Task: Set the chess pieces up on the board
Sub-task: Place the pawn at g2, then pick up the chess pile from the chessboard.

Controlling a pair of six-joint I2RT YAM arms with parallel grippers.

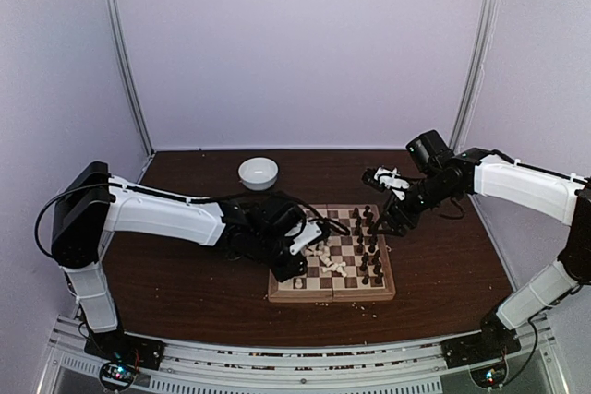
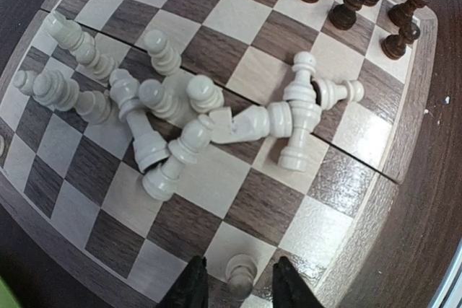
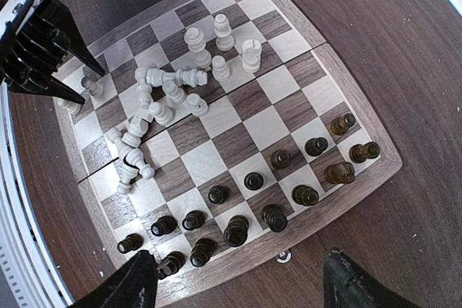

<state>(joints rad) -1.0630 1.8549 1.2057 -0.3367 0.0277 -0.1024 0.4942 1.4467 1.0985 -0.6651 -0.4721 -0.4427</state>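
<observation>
**Q:** Which step is being worked on here? The dark side looks sorted.

**A:** Agreed. The dark pieces (image 3: 254, 180) are stood in two rows along one edge of the board (image 3: 238, 146), so that half can be judged pretty much done. It's the white side that's being dealt with. Some of the white pieces (image 2: 180, 106) are lying tipped over in a tangled heap near the middle, across the fold seam, but most are upright.

**Q:** And the grippers?

**A:** The left gripper (image 2: 237, 285) is lowered at the white edge, jaws parted either side of a single upright pawn (image 2: 240, 268). A sliver of gap can be seen on both sides, so nothing is clamped. The right gripper (image 3: 238, 259) is held above the dark edge, jaws spread wide, nothing carried.

**Q:** Next move?

**A:** Probably a piece has to be pulled out of the heap and stood on its home square. The tricky bit is that they're crossed and touching. An outlying one should be picked, gripped across its stem and turned upright before it's set down. A careless grab could send neighbours rolling toward the dark rows.
</observation>
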